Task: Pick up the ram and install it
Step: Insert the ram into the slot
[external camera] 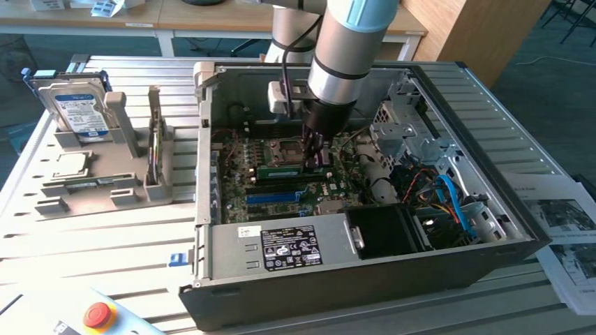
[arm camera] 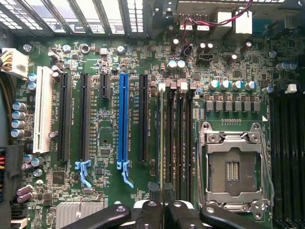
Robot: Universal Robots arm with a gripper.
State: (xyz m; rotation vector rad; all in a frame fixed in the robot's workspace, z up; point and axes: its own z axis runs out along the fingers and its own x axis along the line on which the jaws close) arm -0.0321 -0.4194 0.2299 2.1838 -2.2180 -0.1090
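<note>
I see gripper (external camera: 315,160) mid-frame in the exterior view, inside the PC case (external camera: 279,286). Jaws narrow, pinching the ram (external camera: 279,170) at the memory slots (arm camera: 183,143).

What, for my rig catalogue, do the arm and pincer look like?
The arm is a thick silver-grey tube with a pale blue joint cap, ending in a black wrist. A black cable runs down it towards a white box. The pincer is black, with bolted link bars.

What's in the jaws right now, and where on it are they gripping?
The ram. The gripper has its jaws shut on the stick's upper long edge and holds it low over the memory slots.
</note>
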